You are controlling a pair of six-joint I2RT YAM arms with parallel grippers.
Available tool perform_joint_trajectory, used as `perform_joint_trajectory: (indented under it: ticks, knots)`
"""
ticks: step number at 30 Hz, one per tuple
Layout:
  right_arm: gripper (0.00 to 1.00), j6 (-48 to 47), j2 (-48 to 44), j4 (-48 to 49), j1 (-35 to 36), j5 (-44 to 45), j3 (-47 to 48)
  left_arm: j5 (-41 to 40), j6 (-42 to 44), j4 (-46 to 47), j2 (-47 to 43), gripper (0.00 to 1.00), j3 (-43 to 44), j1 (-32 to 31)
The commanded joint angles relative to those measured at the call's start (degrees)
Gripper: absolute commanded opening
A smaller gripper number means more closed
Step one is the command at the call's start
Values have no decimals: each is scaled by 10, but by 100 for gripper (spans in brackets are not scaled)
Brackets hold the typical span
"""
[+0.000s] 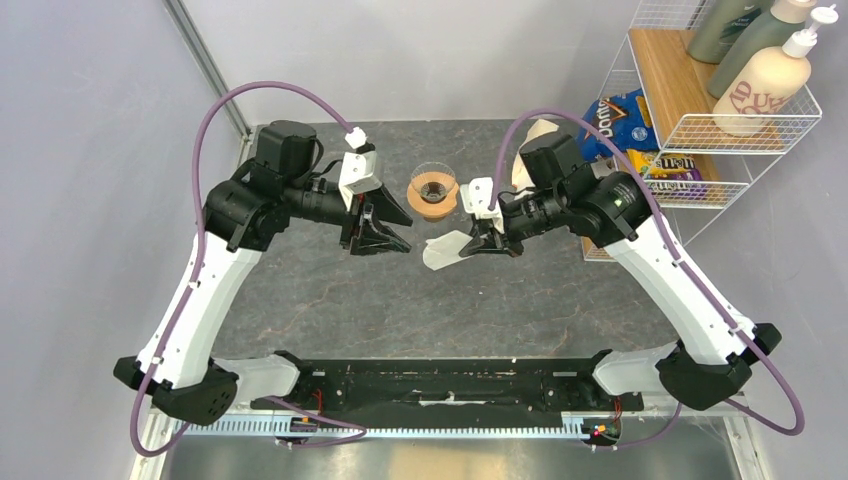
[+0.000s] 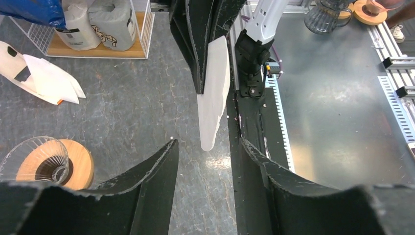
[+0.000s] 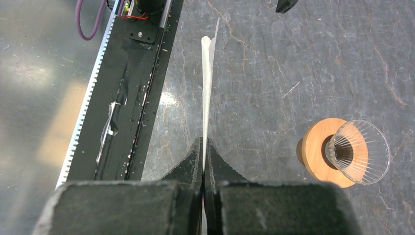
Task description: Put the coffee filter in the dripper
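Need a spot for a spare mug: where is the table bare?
Widest bare patch: tabletop between the black base rail and the held coffee filter. A narrower strip lies behind the dripper, toward the back wall. Crowded: the centre, where the jaws face each other, and the rear right by the wire rack.

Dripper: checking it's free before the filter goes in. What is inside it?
Only ribbed glass and a dark bottom hole show inside the dripper; no paper. The coffee filter is clamped in the right pincer. Below the hole is hidden.

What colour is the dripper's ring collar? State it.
The collar is orange-tan wood, clearest in right wrist view.
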Motion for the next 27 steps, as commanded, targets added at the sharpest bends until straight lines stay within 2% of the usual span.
perform_joint_trajectory:
  ticks: [1, 9, 15, 27]
  knots:
    - [0, -20, -4, -8, 10, 15, 3, -21, -5, 33, -2, 53, 6, -22]
    - [0, -8, 5, 2, 18, 18, 10, -28, -21, 51, 2, 49, 2, -44]
    - [0, -6, 0, 11, 24, 23, 4, -36, -49, 84, -1, 39, -9, -56]
    - [0, 4, -7, 22, 30, 27, 3, -69, -40, 85, 0, 30, -12, -72]
